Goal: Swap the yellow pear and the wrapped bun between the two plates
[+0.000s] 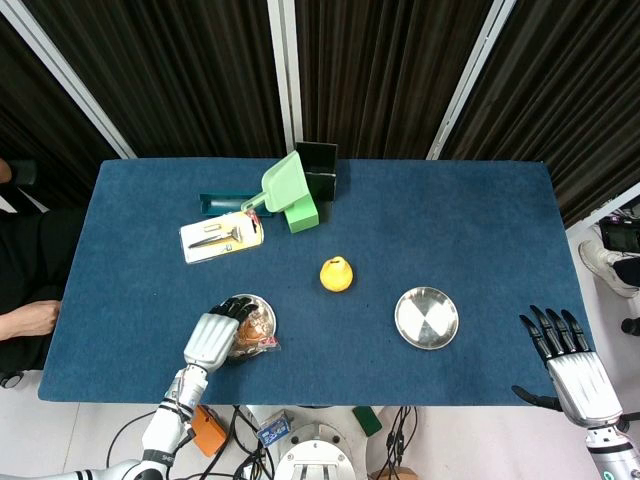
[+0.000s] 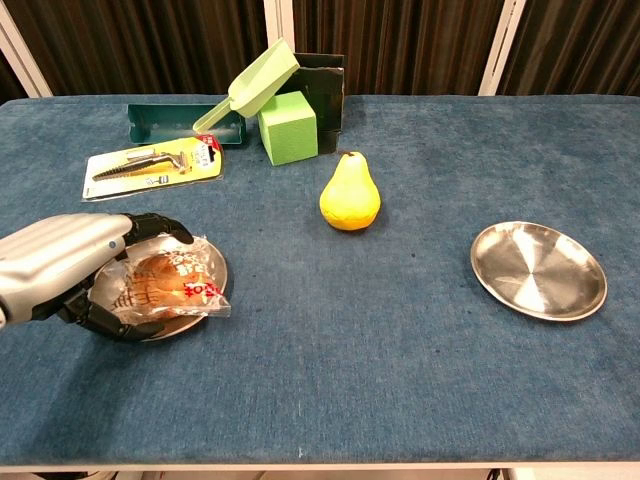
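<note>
The wrapped bun [image 2: 165,282] lies on the left steel plate [image 2: 172,329], seen from the head as the bun [image 1: 254,325] on its plate [image 1: 263,303]. My left hand [image 2: 60,262] curls around the bun, fingers over its top and thumb beneath; from above the left hand [image 1: 210,339] covers the plate's left side. The yellow pear [image 2: 350,192] stands upright on the cloth mid-table, also the pear [image 1: 336,274]. The right steel plate [image 2: 538,270] is bare, likewise the plate [image 1: 427,318]. My right hand [image 1: 565,365] hangs over the table's front right corner, fingers spread, holding nothing.
At the back stand a light green scoop [image 1: 282,184], a green block [image 1: 301,215], a dark box [image 1: 316,168] and a dark green tray [image 1: 222,203]. A carded tool [image 1: 220,236] lies behind the left plate.
</note>
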Robot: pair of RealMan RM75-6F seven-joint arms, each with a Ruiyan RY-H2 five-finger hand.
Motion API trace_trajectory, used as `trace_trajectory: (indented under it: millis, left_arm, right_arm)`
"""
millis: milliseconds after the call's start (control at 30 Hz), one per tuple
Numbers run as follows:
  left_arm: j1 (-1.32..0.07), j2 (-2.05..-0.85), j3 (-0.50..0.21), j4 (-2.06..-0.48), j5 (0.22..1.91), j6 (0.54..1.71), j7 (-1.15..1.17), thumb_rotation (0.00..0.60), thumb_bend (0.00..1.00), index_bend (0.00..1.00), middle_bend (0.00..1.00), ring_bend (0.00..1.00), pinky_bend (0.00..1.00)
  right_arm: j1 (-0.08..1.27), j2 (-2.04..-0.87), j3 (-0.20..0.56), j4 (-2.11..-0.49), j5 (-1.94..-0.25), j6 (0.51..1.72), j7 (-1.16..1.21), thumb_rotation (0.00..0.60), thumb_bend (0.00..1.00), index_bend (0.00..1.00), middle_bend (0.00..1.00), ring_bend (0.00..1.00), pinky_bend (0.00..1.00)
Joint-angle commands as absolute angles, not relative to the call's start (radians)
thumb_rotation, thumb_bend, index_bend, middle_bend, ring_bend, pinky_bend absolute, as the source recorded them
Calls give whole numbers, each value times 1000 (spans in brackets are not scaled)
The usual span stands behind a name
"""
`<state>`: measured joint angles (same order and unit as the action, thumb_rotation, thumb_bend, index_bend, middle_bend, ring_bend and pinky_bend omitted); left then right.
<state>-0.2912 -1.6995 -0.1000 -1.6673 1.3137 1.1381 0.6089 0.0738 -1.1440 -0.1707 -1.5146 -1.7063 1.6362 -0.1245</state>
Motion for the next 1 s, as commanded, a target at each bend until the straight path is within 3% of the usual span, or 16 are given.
trace_trajectory:
  millis: [33,133,267,500,700,833,933,1000]
  left_arm:
    - [-297,-1730,-100,-1641,1340,1180,599,600,229,406,407,396,529]
    - [-303,-1756,-103,-1624,1365,1212,586,600,284,505,513,478,587]
    - [-321,-1772,-105,-1635,1408,1234,566,600,328,569,575,505,597]
    - [-407,-1875,-141,-1692,1409,1184,636,600,317,569,577,508,597]
    - [-498,-2080,-166,-1558,1345,1118,729,600,279,553,541,486,586]
    - [-529,-2145,-171,-1497,1318,1100,761,600,187,376,393,384,519]
    - [-539,-2146,-174,-1487,1304,1098,781,600,101,124,168,166,417]
    - [-544,-2139,-178,-1488,1301,1098,773,600,72,37,83,78,371]
  right_arm:
    - [72,-1144,-165,-1515,-1707,1625,-123,449,140,0,0,0,0]
    - [71,-1144,-158,-1518,-1706,1610,-129,450,140,0,0,0,0]
    - [68,-1142,-146,-1523,-1703,1600,-126,449,140,0,0,0,0]
    - [70,-1133,-127,-1530,-1692,1573,-107,448,139,0,0,0,0]
    - [75,-1115,-112,-1534,-1683,1553,-65,450,139,0,0,0,0]
    - [81,-1105,-110,-1532,-1685,1534,-40,450,140,0,0,0,0]
    - [83,-1100,-111,-1526,-1695,1527,-27,450,140,0,0,0,0]
    - [83,-1099,-111,-1524,-1698,1525,-23,450,140,0,0,0,0]
